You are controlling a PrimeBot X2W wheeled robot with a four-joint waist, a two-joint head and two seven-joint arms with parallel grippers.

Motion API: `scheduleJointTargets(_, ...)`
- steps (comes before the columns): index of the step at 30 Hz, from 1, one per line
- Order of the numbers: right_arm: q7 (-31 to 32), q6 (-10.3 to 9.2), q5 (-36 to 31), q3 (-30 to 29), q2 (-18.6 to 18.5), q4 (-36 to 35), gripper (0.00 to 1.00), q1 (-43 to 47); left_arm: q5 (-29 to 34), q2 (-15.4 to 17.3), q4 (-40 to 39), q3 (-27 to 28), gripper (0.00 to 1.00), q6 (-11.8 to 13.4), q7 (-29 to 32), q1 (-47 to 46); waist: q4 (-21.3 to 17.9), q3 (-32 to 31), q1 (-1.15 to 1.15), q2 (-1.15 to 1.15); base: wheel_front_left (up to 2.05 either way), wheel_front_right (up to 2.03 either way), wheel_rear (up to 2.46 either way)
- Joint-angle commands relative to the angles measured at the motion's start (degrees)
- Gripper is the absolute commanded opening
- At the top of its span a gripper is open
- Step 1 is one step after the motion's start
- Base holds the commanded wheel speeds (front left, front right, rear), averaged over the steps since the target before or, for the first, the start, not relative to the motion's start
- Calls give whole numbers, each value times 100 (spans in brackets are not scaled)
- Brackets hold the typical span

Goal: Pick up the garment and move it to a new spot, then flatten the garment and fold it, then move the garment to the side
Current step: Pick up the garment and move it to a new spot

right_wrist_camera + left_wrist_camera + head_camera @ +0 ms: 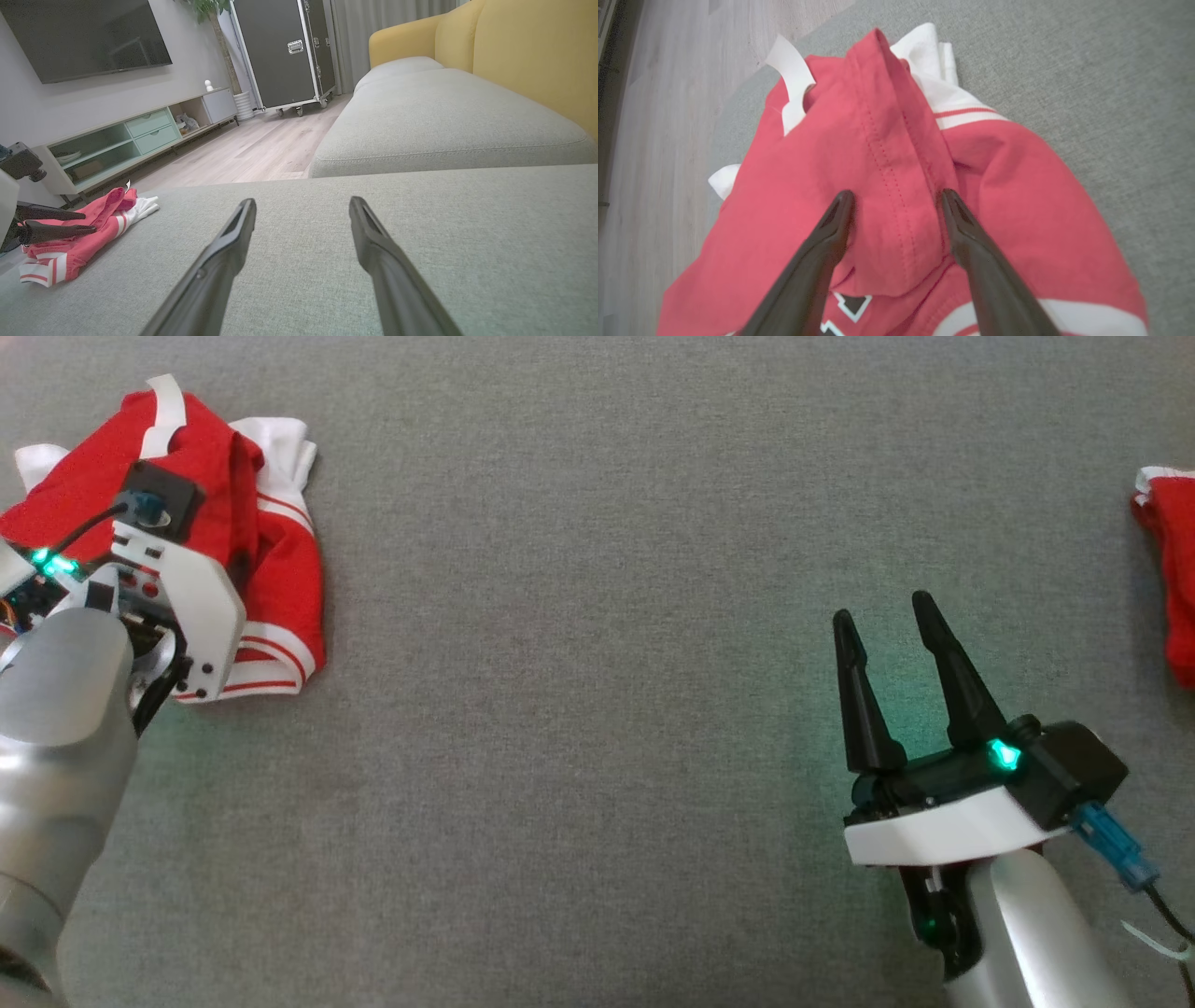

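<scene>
here, a grey sofa seat [597, 756] bearing the garment [280, 569] borders wood floor [243, 154].

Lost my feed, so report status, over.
Left gripper open over crumpled red garment. Right gripper open above grey cushion, holding nothing. Second red cloth far right.

Legible text: none.
Crumpled red fabric garment with white striped trim [887, 186]: black-and-white printed mark [852, 304] near one edge, partly covered by a fold; characters cannot be made out.
White fabric strip [791, 70] on the same garment: no readable lettering.
</scene>
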Motion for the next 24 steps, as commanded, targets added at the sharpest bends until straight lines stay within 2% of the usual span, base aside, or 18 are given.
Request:
scheduleJointTargets(1,-62,-5,-43,117,-16,-213,100,-149,4,195,44,170,100,14,-68,-344,-16,12,0,0,0,0,0)
scheduleJointTargets(2,-62,-5,-44,113,-16,-212,100,-150,-9,169,113,163,100,13,-76,-357,-21,8,0,0,0,0,0)
scheduleJointTargets(3,-62,-5,-43,110,-16,-207,100,-149,-22,143,172,154,82,13,-84,-370,-25,2,0,0,0,0,0)
scheduleJointTargets(4,-62,-5,-44,105,-16,-200,100,-146,-35,117,216,145,33,13,-119,-382,-24,-10,0,0,0,0,0)
scheduleJointTargets(5,-62,-5,-44,99,-16,-186,100,-139,-42,94,245,137,14,12,-196,-388,-19,-38,0,0,0,0,0)
scheduleJointTargets(6,-62,-5,-43,94,-16,-171,100,-125,-40,83,269,129,0,12,-300,-399,-12,-76,0,0,0,0,0)
scheduleJointTargets(10,-62,-5,-76,83,-16,-138,100,-85,-26,63,399,107,0,12,-705,-423,28,-247,0,0,0,0,0)
scheduleJointTargets(13,-62,-5,-71,81,-16,-105,100,-56,48,85,402,89,0,27,-1233,-471,55,-417,0,0,0,0,0)
scheduleJointTargets(20,-62,-5,15,97,-16,-16,100,103,195,151,225,188,0,362,-2740,-616,144,-955,0,0,0,0,0)
scheduleJointTargets(24,-62,-5,82,90,-16,6,100,202,258,191,-54,263,0,529,-3046,-688,211,-1211,0,0,0,0,0)
